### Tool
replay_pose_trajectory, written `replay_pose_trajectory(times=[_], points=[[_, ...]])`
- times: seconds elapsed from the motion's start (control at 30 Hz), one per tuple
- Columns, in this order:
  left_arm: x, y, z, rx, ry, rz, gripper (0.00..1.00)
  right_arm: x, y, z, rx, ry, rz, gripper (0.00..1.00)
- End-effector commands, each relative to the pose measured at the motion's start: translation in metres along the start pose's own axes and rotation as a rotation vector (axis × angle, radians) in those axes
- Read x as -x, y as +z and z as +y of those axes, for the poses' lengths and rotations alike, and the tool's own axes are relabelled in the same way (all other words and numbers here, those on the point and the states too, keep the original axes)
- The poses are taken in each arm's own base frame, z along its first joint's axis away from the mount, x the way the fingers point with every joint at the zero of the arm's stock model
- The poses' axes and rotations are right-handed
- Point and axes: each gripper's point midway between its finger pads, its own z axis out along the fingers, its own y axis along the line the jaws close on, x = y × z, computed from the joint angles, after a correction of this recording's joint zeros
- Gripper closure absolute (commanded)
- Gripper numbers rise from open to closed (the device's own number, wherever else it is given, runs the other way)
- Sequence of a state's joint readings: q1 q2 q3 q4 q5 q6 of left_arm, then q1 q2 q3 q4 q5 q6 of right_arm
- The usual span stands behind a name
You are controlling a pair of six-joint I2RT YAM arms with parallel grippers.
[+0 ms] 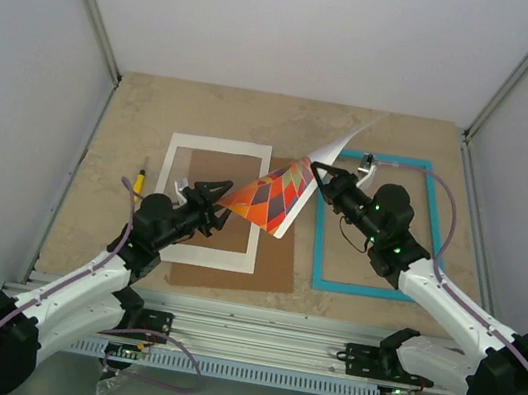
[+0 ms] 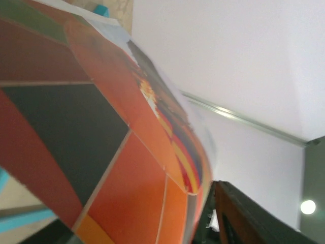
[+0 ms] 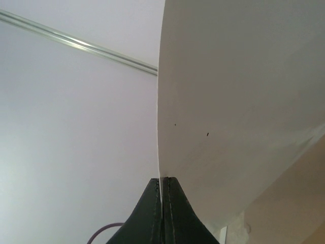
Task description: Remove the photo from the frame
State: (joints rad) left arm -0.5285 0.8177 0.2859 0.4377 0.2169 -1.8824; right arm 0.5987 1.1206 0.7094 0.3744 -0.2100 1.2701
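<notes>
The photo (image 1: 272, 197), an orange-red balloon print, hangs bent in the air between my two grippers, its white back curling up at the far end. My right gripper (image 1: 321, 172) is shut on its upper edge; in the right wrist view the closed fingertips (image 3: 163, 179) pinch the white sheet (image 3: 238, 101). My left gripper (image 1: 216, 200) is at the photo's lower left corner with its jaws apart. In the left wrist view the print (image 2: 101, 142) fills the picture beside one dark finger (image 2: 244, 218); the other finger's dark tip shows at the bottom left. The turquoise frame (image 1: 425, 235) lies flat at the right, with bare table showing through it.
A white mat (image 1: 168, 197) lies on the brown backing board (image 1: 231, 275) under my left arm. A yellow-handled tool (image 1: 139, 180) lies left of the mat. Enclosure walls and a metal rail bound the table.
</notes>
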Motion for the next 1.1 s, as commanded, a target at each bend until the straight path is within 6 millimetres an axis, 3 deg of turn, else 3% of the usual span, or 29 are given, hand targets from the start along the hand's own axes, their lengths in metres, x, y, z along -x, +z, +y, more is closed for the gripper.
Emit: replay_pose_trajectory(times=[0.0, 0.4, 0.57, 0.77, 0.9, 1.07], points=[[-0.001, -0.003, -0.017, -0.088, -0.027, -0.004, 0.51, 0.008, -0.007, 0.01, 0.04, 0.024, -0.058, 0.99], [-0.001, -0.005, -0.033, -0.155, -0.012, -0.02, 1.0, 0.001, -0.012, 0.002, 0.033, 0.086, -0.06, 0.99], [0.0, -0.008, -0.042, -0.159, 0.035, -0.044, 1.0, -0.001, -0.021, -0.004, -0.005, 0.069, -0.058, 0.77], [-0.002, -0.005, -0.077, -0.141, 0.19, -0.08, 1.0, 0.003, -0.039, -0.003, -0.07, -0.034, -0.053, 0.52], [-0.014, 0.007, -0.108, -0.095, 0.346, -0.059, 1.0, 0.012, -0.056, 0.0, -0.131, -0.155, -0.064, 0.45], [-0.023, 0.019, -0.127, -0.014, 0.519, -0.032, 1.0, 0.015, -0.072, 0.014, -0.18, -0.351, -0.002, 0.41]])
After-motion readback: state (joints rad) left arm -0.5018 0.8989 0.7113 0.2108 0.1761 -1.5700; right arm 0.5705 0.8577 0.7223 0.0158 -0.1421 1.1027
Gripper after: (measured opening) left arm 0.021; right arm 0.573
